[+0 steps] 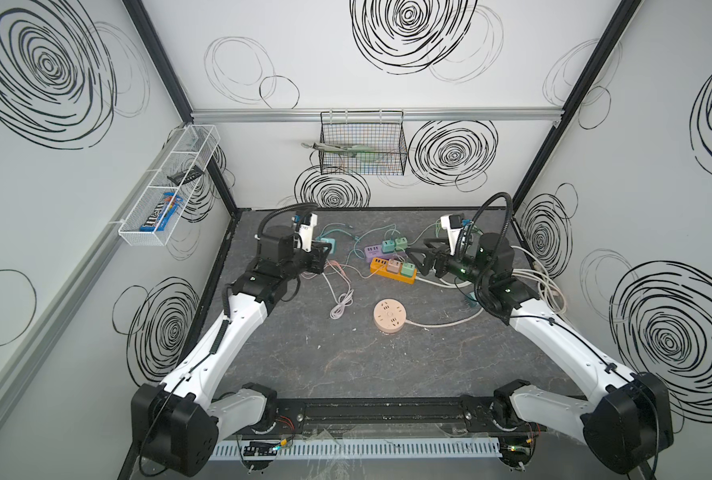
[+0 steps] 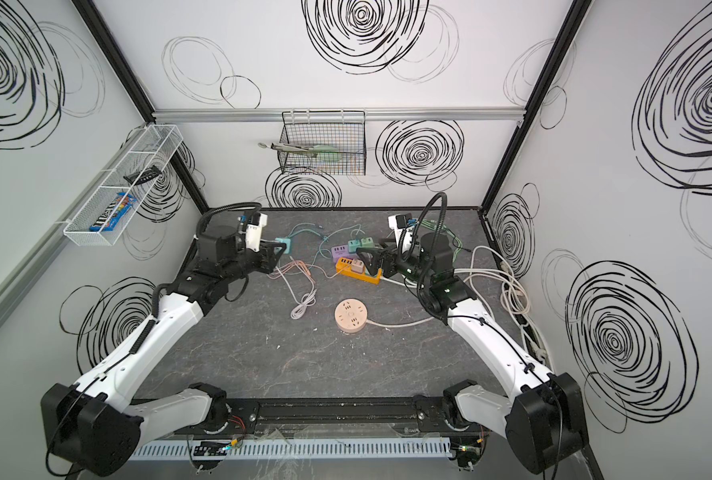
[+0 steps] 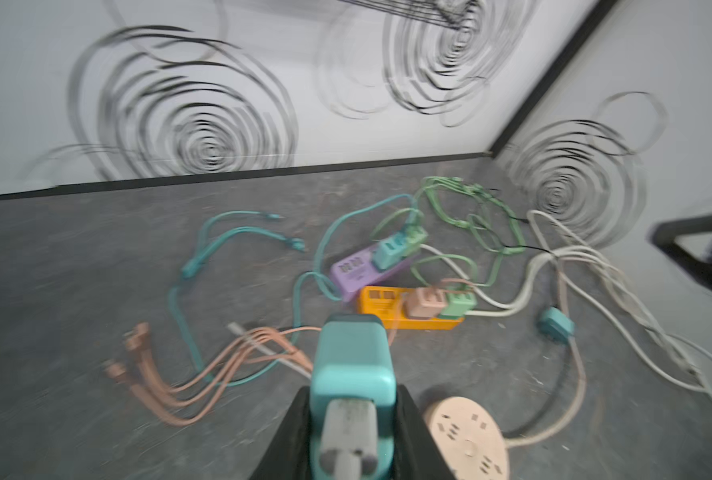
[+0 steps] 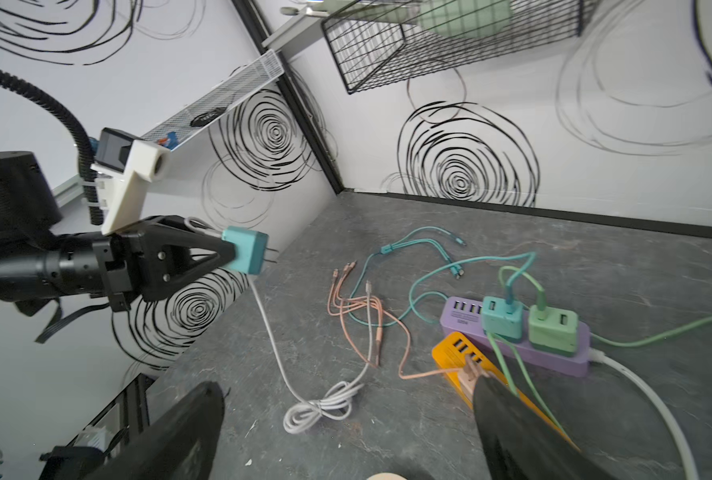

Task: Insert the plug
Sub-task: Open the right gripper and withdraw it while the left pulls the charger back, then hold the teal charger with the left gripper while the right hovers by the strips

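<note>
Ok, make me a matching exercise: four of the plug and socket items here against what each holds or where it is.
1 teal plug
2 purple strip
3 orange strip
4 round socket

A holds the pink adapter
B nothing plugged in
C gripped by the left gripper, off the table
D holds the teal adapter

Pairs: 1-C, 2-D, 3-A, 4-B

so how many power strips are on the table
3. A purple strip lies toward the back, an orange strip just in front of it, and a round pink one nearer the middle. The white cables on the right may hide more.
</note>
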